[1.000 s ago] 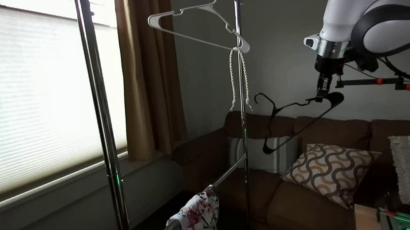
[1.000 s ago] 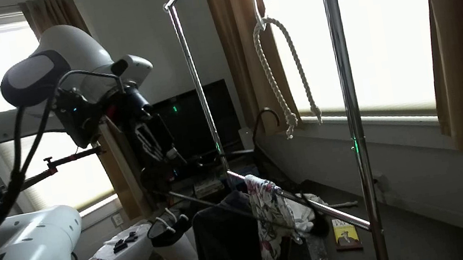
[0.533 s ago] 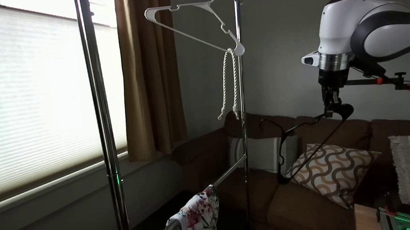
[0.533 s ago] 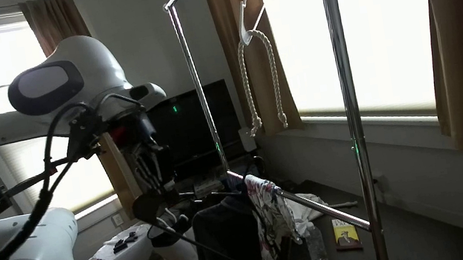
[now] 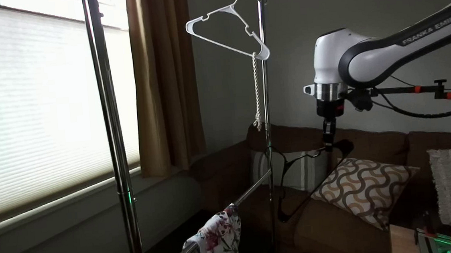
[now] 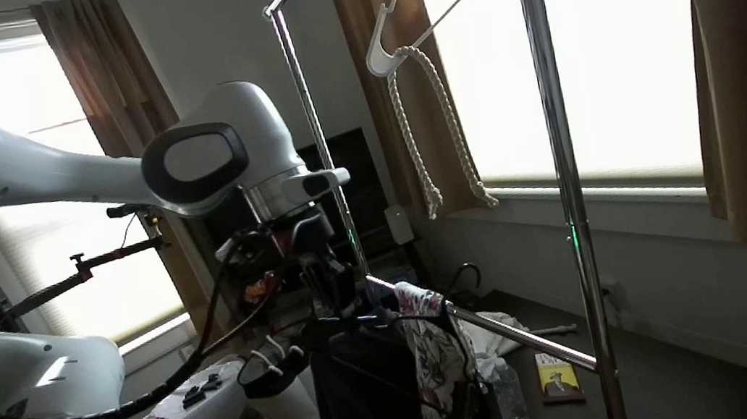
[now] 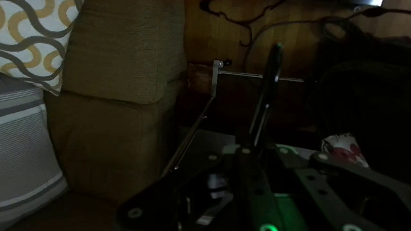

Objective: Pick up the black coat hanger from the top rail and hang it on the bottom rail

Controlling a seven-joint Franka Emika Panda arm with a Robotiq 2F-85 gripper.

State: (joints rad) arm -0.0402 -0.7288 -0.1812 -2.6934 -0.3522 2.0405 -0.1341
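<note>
You hold the black coat hanger (image 5: 288, 164) near the bottom rail (image 5: 253, 187), its hook, it seems, not yet on it

Your one gripper (image 5: 328, 147) is closed around one shoulder of this hanger, to the side of the bottom rail. From the gripper, the hanger reaches toward the bottom rail, its long axis slanting down to that side, its hook leading and looking higher than the rail. I think you must bring this hook over the bottom rail, then lower; how it lies in depth I cannot tell. I count one held hanger, one white hanger (image 5: 231, 9) with one rope (image 5: 256, 86) well above the bottom rail, one floral cloth (image 5: 218, 233) draped over the bottom rail, and one other dark hanger shape (image 7: 245, 23), seemingly on the floor (image 7: 205, 41), lower than the rail
</note>
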